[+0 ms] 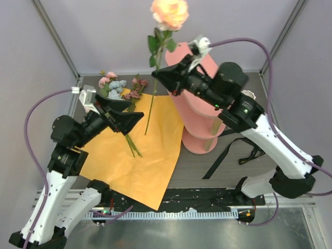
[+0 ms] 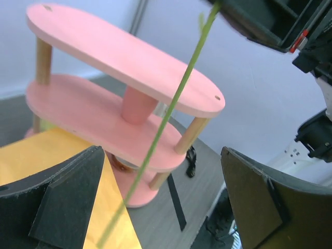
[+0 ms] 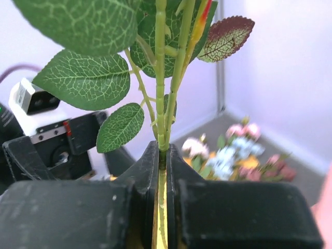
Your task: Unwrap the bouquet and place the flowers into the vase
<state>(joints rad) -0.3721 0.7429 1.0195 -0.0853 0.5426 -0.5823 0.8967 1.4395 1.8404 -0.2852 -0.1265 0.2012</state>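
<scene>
My right gripper (image 1: 158, 78) (image 3: 162, 155) is shut on the green stem of a peach-pink rose (image 1: 169, 13) just below its leaves (image 3: 83, 78), holding it upright above the table. The stem (image 1: 150, 109) (image 2: 171, 114) hangs down past my left gripper (image 1: 136, 110) (image 2: 171, 207), which is wide open. The stem runs just beyond its fingertips (image 2: 67, 202), nearer the left one. The orange paper (image 1: 135, 155) lies spread flat. The other flowers (image 1: 118, 88) (image 3: 233, 155) lie at its far edge. A sliver of the cream-white vase (image 1: 249, 95) shows behind the right arm.
The pink three-tier shelf (image 1: 199, 122) (image 2: 119, 72) stands right of the paper, partly under the right arm. A black ribbon (image 1: 228, 153) (image 2: 176, 199) lies on the grey table in front of it. Walls close in the back and sides.
</scene>
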